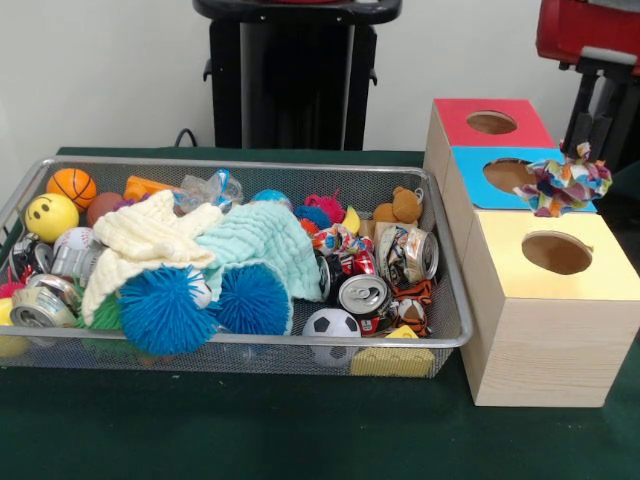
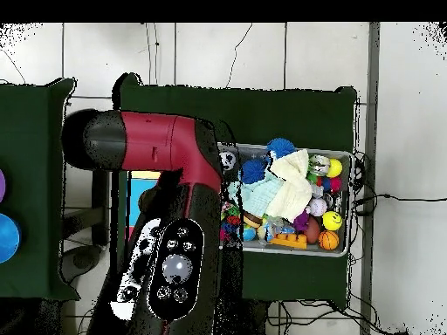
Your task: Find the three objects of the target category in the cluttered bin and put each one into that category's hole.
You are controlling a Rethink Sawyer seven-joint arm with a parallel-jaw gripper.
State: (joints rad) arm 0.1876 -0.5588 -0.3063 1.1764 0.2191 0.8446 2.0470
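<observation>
A multicoloured cloth (image 1: 568, 186) is held up in front of the blue box (image 1: 470, 168), apparently mid-deposit. The bin (image 1: 455, 330) stays cluttered (cloths, balls, cans). Claw closed on the cloth; next, lower the cloth in.

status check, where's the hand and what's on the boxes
Hand up by the boxes. Bin still full, cloths over clutter. Colourful fabric toy is in the hand, in front of blue box, not on it.

a lab: robot arm (image 2: 166, 227), sorting boxes (image 1: 535, 290).
</observation>
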